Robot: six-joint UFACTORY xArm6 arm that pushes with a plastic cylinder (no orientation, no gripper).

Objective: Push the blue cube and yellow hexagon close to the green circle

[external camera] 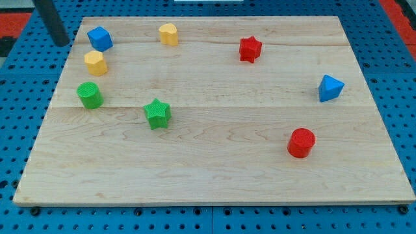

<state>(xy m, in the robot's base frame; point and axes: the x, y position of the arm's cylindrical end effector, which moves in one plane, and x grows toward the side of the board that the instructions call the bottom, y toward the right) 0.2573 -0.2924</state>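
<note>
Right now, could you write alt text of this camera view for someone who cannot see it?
A wooden board holds eight small blocks: a blue cube, yellow hexagon and green circle cluster near the view's left edge. My tip, a dark rod's end, sits just left of the blue cube. Elsewhere lie a yellow heart, green star, red star, blue triangle and red circle.

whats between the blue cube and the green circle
The yellow hexagon sits between the blue cube and green circle, in the camera view.

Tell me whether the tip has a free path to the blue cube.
Probably yes. My tip sits just off the board's top-left corner, left of the blue cube, with nothing between them; the yellow hexagon lies below that path.
</note>
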